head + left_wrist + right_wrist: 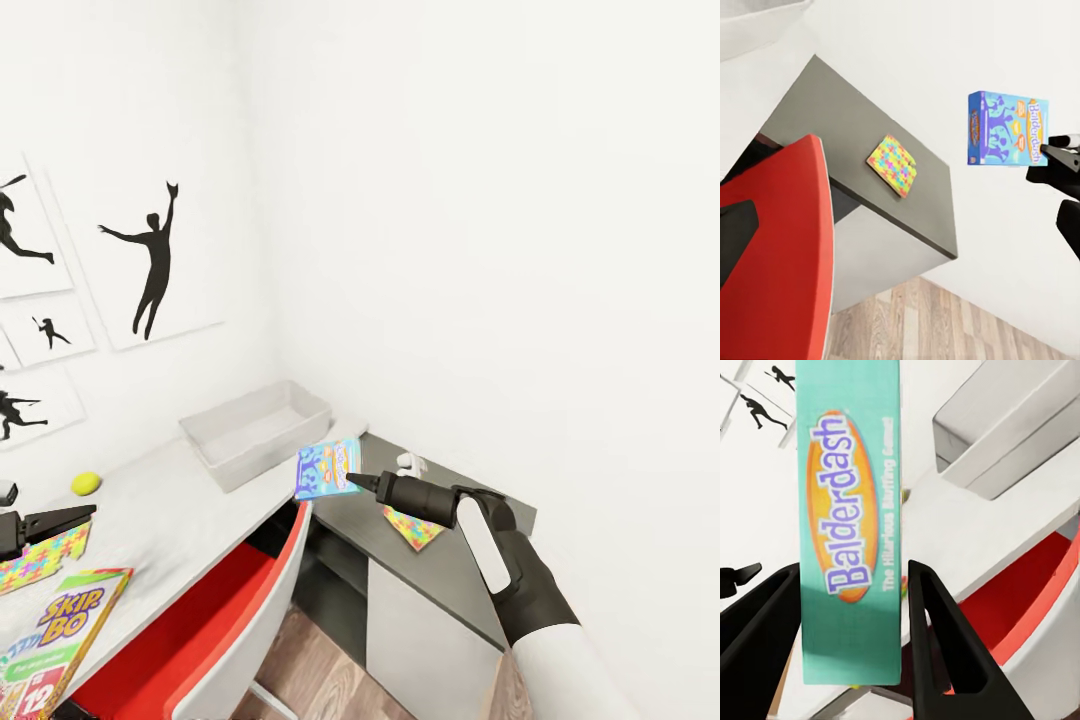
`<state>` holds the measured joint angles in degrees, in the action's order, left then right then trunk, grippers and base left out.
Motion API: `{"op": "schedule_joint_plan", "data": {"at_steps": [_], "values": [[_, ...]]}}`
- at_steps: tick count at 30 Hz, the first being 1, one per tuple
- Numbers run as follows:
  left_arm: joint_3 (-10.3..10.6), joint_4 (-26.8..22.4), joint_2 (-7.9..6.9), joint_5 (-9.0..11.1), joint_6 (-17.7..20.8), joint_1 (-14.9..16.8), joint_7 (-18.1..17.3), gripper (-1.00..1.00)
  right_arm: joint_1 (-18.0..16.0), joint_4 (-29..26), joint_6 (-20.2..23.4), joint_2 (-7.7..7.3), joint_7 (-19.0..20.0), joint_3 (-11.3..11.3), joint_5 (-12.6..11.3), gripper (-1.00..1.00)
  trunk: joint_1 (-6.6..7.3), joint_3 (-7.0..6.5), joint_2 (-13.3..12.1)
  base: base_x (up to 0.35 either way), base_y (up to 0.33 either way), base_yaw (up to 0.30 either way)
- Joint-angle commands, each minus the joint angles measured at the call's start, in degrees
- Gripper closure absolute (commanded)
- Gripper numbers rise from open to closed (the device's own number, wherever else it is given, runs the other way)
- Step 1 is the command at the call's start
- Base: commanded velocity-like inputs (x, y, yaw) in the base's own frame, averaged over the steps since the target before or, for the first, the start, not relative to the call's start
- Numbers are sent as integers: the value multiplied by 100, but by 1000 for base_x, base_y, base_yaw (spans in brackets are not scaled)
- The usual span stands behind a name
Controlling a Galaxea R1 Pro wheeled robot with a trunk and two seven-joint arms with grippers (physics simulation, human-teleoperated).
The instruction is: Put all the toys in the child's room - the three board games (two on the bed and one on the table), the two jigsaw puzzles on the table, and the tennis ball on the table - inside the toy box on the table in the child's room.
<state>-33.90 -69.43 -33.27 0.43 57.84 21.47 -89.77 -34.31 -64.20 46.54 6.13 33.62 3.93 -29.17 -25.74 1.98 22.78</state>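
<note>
My right gripper (354, 481) is shut on a blue Balderdash board game (327, 468), held upright in the air over the desk corner, just right of the pale grey toy box (255, 432). In the right wrist view the box (851, 532) sits between both black fingers (945, 652). A Skip-Bo game (62, 630), a jigsaw puzzle (40, 555) and a yellow tennis ball (86, 483) lie on the white table (170, 520). A second jigsaw (415, 527) lies on the dark desk (350, 510). My left gripper (62, 518) hovers open above the left jigsaw.
A red and white chair (235, 610) is pushed in under the table between my arms. Baseball posters (150, 260) hang on the left wall. Wooden floor (320, 670) lies below.
</note>
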Motion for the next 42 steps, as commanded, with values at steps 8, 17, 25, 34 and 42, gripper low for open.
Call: {"op": "schedule_joint_plan", "data": {"at_steps": [8,17,25,34,42], "values": [[-10,-95,59,-6,61,-1,-23,-100,-5,-4,39,2,5,-6,-27,100,-4,14,14,17,-12,281],[-6,-114,83,-8,61,-2,-23,-100,-5,-104,65,2,23,-3,-33,100,-4,14,14,1,0,292],[-10,-113,83,-8,61,-2,-23,-100,-5,-850,366,7,30,-31,-56,100,-4,14,14,22,0,292],[-19,-114,89,-8,53,-2,-23,-100,-5,-958,338,3,32,-60,-98,100,-4,14,14,110,-24,224],[-12,-199,167,-8,52,-2,-23,-100,-5,-980,379,-3,51,-76,-123,100,-4,14,14,17,-14,16]]}}
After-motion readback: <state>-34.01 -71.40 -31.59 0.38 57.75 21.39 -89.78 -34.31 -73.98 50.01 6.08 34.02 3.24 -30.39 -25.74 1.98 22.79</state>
